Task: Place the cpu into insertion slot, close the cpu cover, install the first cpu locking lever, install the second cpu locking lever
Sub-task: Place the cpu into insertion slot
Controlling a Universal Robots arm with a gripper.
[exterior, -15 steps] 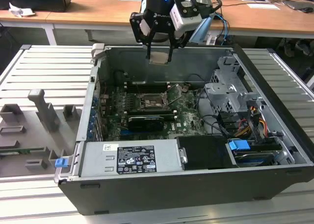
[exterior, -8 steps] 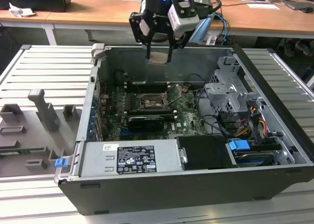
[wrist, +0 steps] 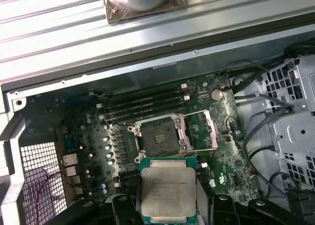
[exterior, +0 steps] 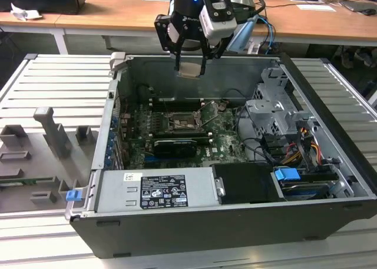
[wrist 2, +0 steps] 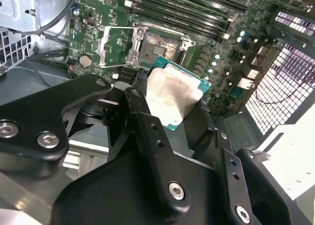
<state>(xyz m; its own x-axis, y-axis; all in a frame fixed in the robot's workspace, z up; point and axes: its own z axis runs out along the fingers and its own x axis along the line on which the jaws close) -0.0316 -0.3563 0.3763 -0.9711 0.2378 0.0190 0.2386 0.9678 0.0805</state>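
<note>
My gripper (exterior: 189,67) hangs above the open computer case, shut on the cpu (exterior: 189,69), a small flat square chip with a dull silvery-beige top. Both wrist views show the cpu (wrist 2: 172,94) (wrist: 167,190) clamped by its edges between the black fingers (wrist 2: 142,107). Well below it lies the insertion slot (exterior: 181,119) (wrist 2: 160,45) (wrist: 157,136), bare on the green motherboard. The cpu cover (wrist 2: 115,48) (wrist: 203,130), a thin silvery frame, stands swung open beside the slot. I cannot make out the locking levers clearly.
The case walls (exterior: 194,60) ring the motherboard. Next to the slot run memory slots (wrist: 142,104), and a long black card (exterior: 174,146) lies nearer the front. A silver power supply (exterior: 153,189) and a drive cage (exterior: 277,113) with cables sit inside. A grey fixture tray (exterior: 47,145) is outside.
</note>
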